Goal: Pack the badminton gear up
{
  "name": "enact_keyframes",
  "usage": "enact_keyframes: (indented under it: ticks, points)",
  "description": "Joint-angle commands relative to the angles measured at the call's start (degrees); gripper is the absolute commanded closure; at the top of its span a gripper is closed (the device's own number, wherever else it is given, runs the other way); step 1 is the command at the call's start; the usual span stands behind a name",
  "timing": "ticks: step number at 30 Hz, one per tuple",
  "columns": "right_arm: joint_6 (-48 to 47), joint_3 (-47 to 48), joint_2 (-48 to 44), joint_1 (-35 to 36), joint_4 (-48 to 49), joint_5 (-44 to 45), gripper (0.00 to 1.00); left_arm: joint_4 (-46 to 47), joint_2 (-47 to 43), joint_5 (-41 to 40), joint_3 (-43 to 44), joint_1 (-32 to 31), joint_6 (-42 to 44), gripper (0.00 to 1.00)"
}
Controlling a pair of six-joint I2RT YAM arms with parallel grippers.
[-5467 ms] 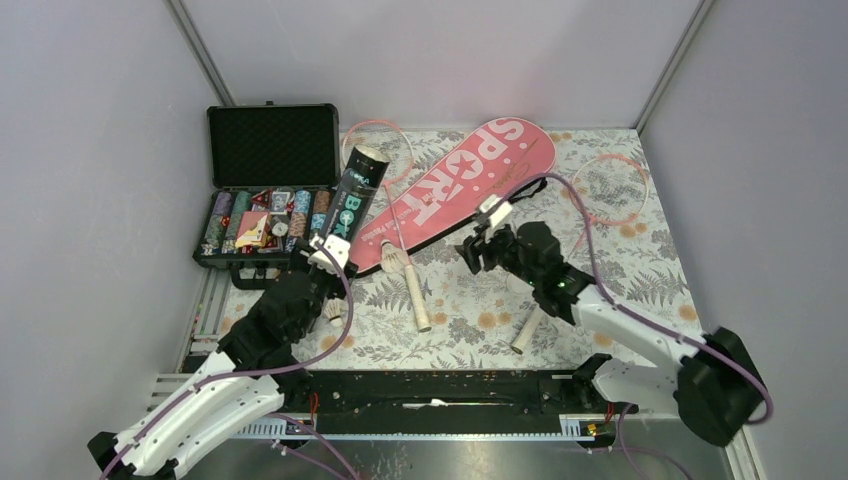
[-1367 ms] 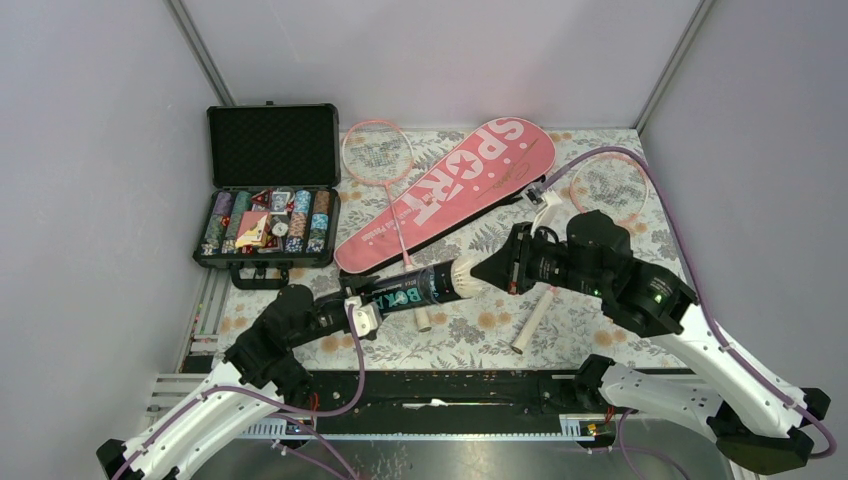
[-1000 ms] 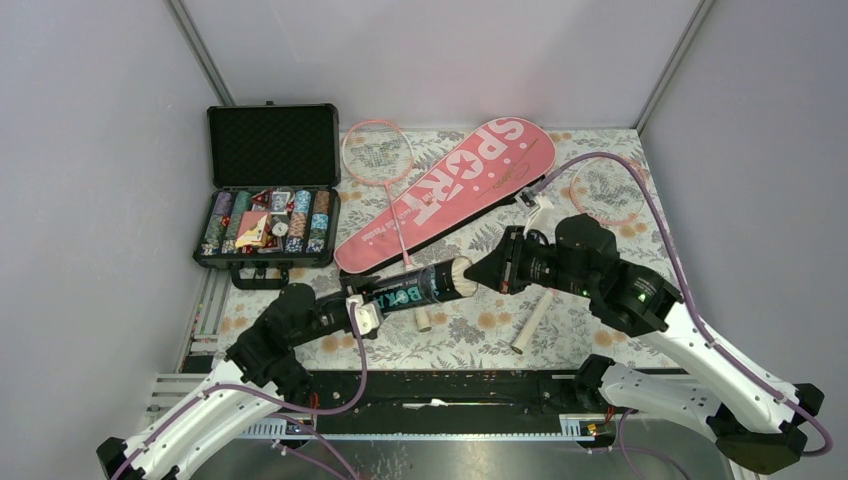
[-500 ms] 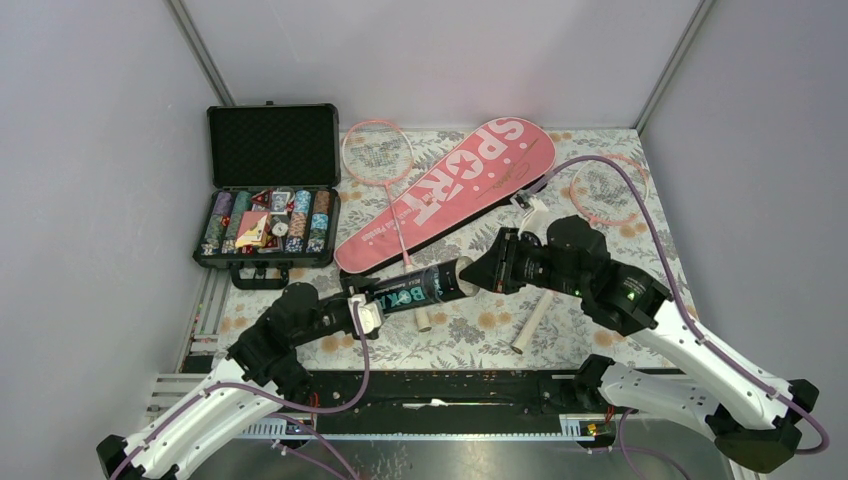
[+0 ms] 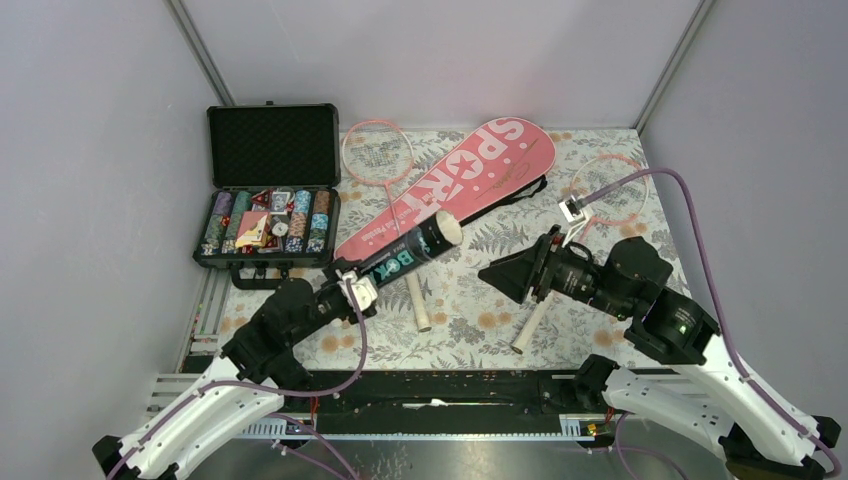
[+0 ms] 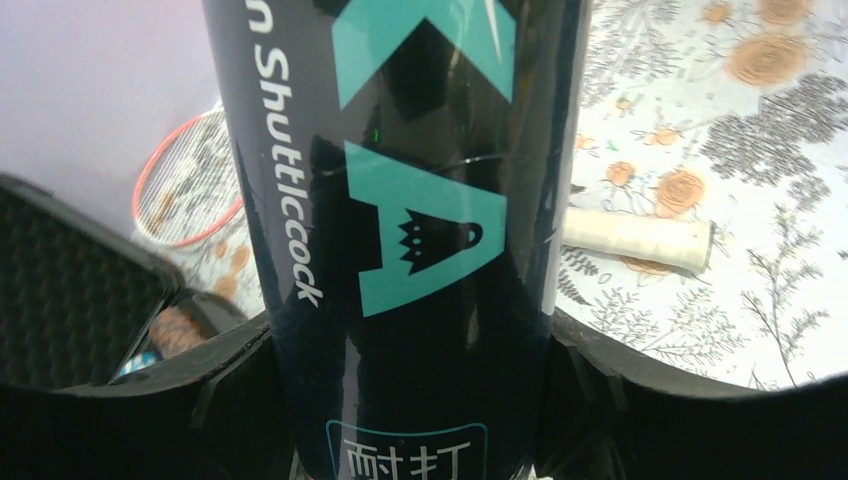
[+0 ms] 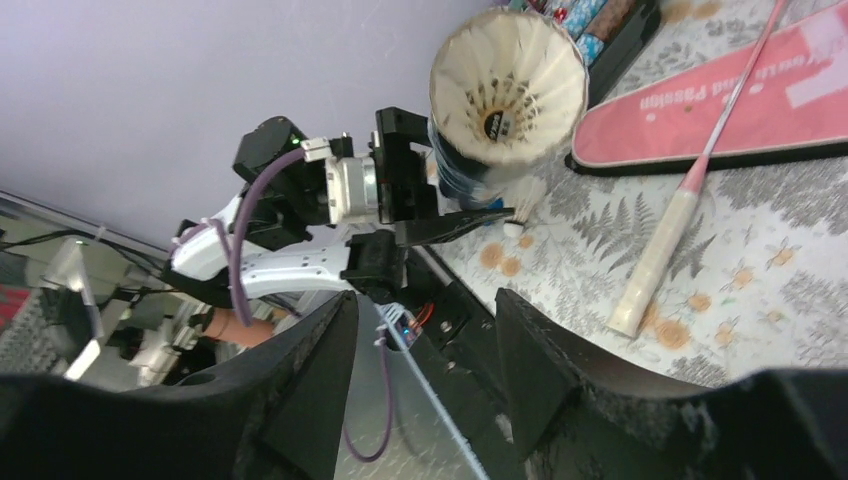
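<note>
While left fingers clamp black tube, top view: tube angled, open mouth just beside lower end of pink SPORT bag. Right fingers spread, empty, right of bag's lower end, apart from tube.
Left wrist: tube wedged between both fingers.
Right wrist: fingers apart, holding nothing; shuttlecock seated in tube mouth, near bag.

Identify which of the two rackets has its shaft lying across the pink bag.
The left racket, its head beside the chip case; the right racket lies clear of the bag.
</note>
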Motion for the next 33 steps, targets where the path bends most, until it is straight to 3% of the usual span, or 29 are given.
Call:
enact_keyframes:
  ticks: [1, 7, 13, 15, 18, 22, 27, 33]
  points:
    - [-7.7, -2.8, 0.0, -0.1, 6.0, 2.7, 0.41, 5.2, 0.6, -10.0, 5.7, 0.3, -5.6, 0.67]
    - [-19.5, -9.8, 2.8, 0.2, 19.0, -2.3, 0.42, 3.4, 3.2, -22.5, 9.3, 0.2, -10.0, 0.66]
    - [-44.0, -18.7, 10.6, 7.1, 39.0, -2.0, 0.41, 2.0, 4.2, -35.4, 13.5, 0.2, -11.3, 0.66]
    - [-46.3, -16.9, 15.6, 7.7, 39.9, -2.9, 0.4, 2.3, 3.8, -39.2, 14.7, 0.3, -10.5, 0.66]
    - [-33.9, -9.4, 25.7, 7.8, 36.2, 0.8, 0.44, 0.0, 3.5, -42.3, 17.8, 0.3, -11.2, 0.65]
    - [-13.5, 2.9, 38.2, 7.9, 24.4, 6.1, 0.45, -4.7, 2.9, -42.5, 22.0, 0.3, -14.1, 0.65]
    - [-0.8, 6.7, 49.9, 10.3, 26.0, 6.1, 0.44, -10.9, -0.6, -35.6, 27.7, 0.3, -18.8, 0.66]
    - [11.6, 16.9, 62.6, 11.6, 17.2, 8.3, 0.38, -15.5, -4.8, -32.8, 32.2, 0.4, -22.1, 0.66]
